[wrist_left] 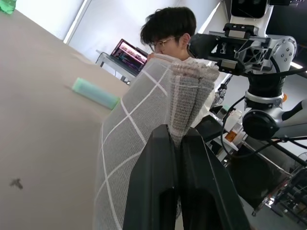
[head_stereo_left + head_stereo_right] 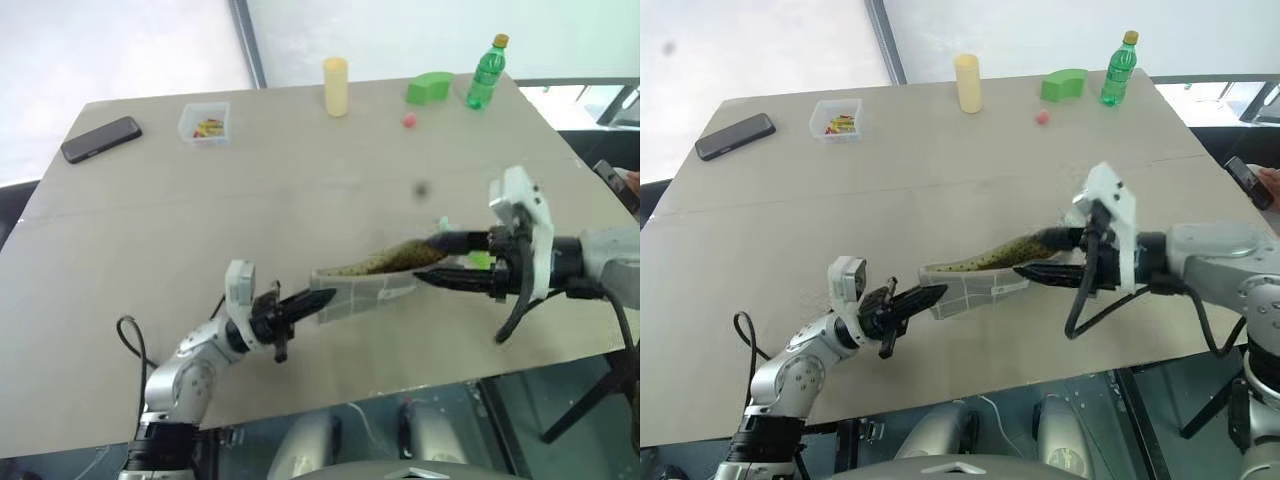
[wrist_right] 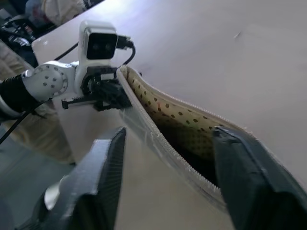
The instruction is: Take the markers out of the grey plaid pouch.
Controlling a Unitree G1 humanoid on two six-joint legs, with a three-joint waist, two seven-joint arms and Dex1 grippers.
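The grey plaid pouch (image 2: 370, 282) hangs above the table, stretched between my two grippers, its zipper mouth gaping to show a yellow dotted lining (image 3: 177, 120). My left gripper (image 2: 318, 298) is shut on the pouch's closed end (image 1: 184, 81). At the mouth, my right gripper (image 2: 425, 260) is open: one finger reaches into the opening, the other stays outside below, and the pouch's near wall runs between them (image 3: 168, 136). A pale teal marker (image 1: 96, 93) lies on the table beyond the pouch. What is deeper inside the pouch is hidden.
Along the far side of the table stand a black phone (image 2: 100, 138), a clear box of small items (image 2: 205, 123), a yellow cylinder (image 2: 336, 86), a green block (image 2: 430, 87), a green bottle (image 2: 487, 72) and a small red ball (image 2: 409, 120). A person (image 1: 170, 28) sits nearby.
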